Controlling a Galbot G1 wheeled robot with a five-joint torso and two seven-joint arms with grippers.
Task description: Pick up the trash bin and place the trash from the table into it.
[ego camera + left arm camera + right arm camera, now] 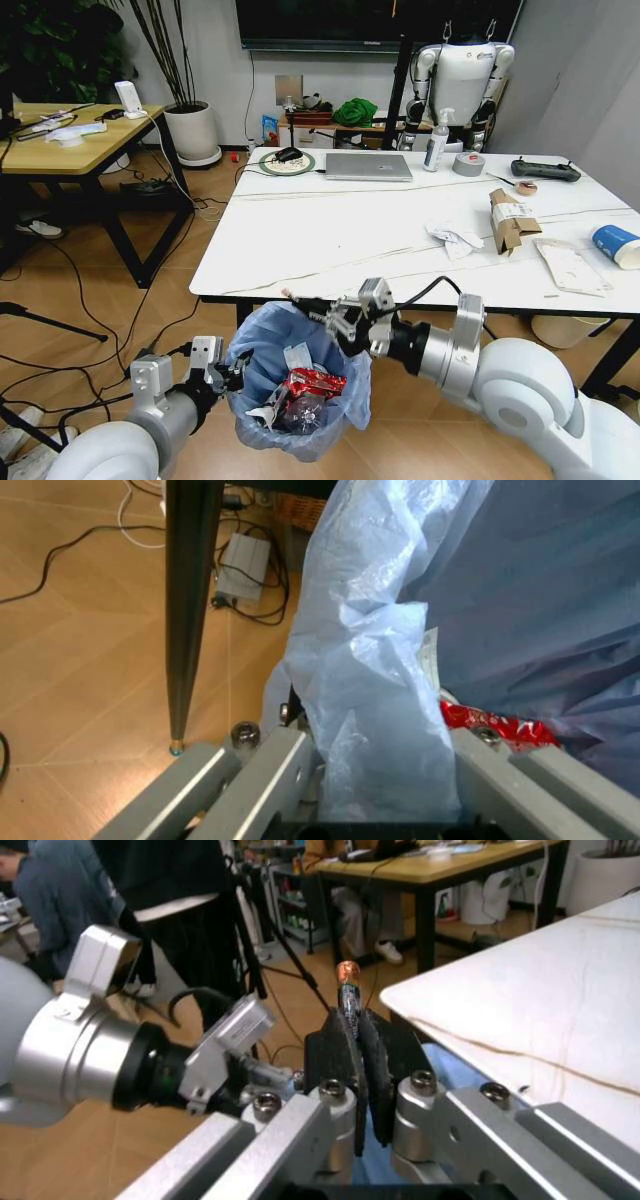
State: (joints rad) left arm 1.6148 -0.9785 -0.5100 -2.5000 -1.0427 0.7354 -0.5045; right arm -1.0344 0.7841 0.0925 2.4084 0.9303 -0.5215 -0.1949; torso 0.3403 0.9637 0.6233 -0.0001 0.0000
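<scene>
The trash bin [300, 400], lined with a crinkly light-blue bag [370, 705], hangs just in front of the white table [350, 235]. My left gripper [228, 372] is shut on its rim, with the bag pinched between the fingers [265, 780]. A red wrapper [312, 385] and white scraps lie inside. My right gripper [325, 312] hovers over the bin's mouth, shut on a dark battery with a copper end [346, 986]. On the table's right side lie crumpled white paper [455, 238], a torn brown box [510, 218] and a blue cup [615, 245].
A laptop [368, 165], spray bottle [436, 140], grey tape roll [468, 163] and black controller [545, 170] sit at the table's far side. A yellow wooden table [70, 140] stands to the left, with cables across the floor. A black table leg [190, 607] is close to the bin.
</scene>
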